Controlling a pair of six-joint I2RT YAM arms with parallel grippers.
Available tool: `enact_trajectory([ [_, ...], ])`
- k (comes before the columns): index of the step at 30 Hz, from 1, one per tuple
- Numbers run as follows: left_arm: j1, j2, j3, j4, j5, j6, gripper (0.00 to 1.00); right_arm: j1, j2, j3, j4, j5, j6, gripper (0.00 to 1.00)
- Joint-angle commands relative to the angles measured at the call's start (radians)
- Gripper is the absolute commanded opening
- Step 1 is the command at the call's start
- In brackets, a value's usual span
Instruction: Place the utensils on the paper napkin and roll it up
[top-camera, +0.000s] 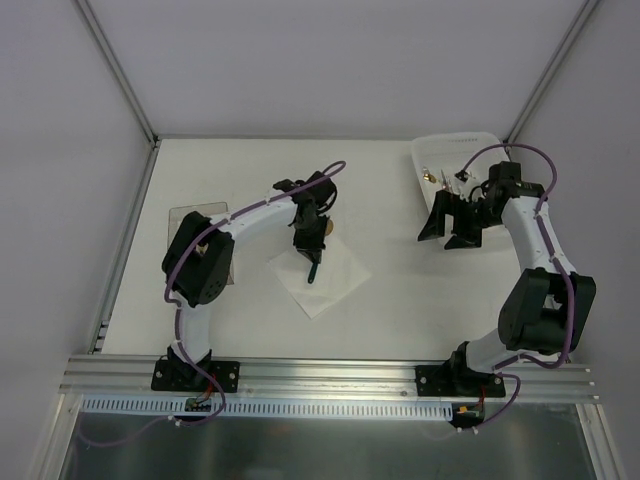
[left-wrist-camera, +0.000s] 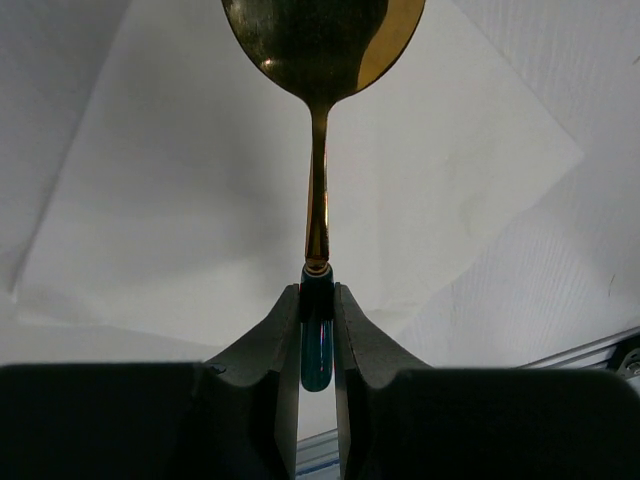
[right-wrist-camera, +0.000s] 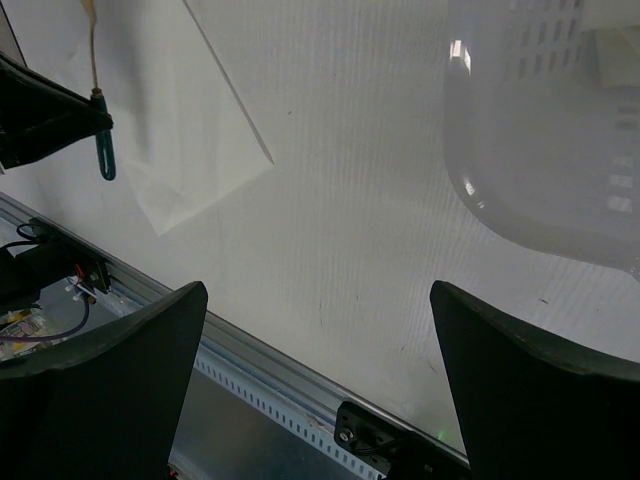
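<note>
My left gripper (left-wrist-camera: 317, 292) is shut on the teal handle of a gold spoon (left-wrist-camera: 318, 40) and holds it over the white paper napkin (left-wrist-camera: 180, 200). In the top view that gripper (top-camera: 307, 247) hangs above the napkin (top-camera: 335, 280), with the spoon's teal handle end (top-camera: 312, 272) pointing at it. My right gripper (top-camera: 448, 232) is open and empty, just in front of the white tray (top-camera: 485, 142). Other small utensils (top-camera: 432, 176) lie in the tray. The right wrist view shows its fingers (right-wrist-camera: 110, 370) wide apart above bare table, and the spoon (right-wrist-camera: 103, 155) at the far left.
A clear open box stands at the table's left, under the left arm. The white perforated tray shows at the upper right of the right wrist view (right-wrist-camera: 540, 150). The aluminium rail (top-camera: 330, 375) runs along the near edge.
</note>
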Motion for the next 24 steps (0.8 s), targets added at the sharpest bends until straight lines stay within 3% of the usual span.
enact_trajectory([
  [1,-0.041,0.014,0.07,-0.009,-0.022,-0.096,0.0,-0.016,-0.039,0.002,-0.026,-0.049,-0.014,0.99],
  [24,-0.081,0.096,-0.03,0.075,-0.029,-0.224,0.0,-0.016,-0.026,-0.005,-0.025,-0.047,-0.002,0.99],
])
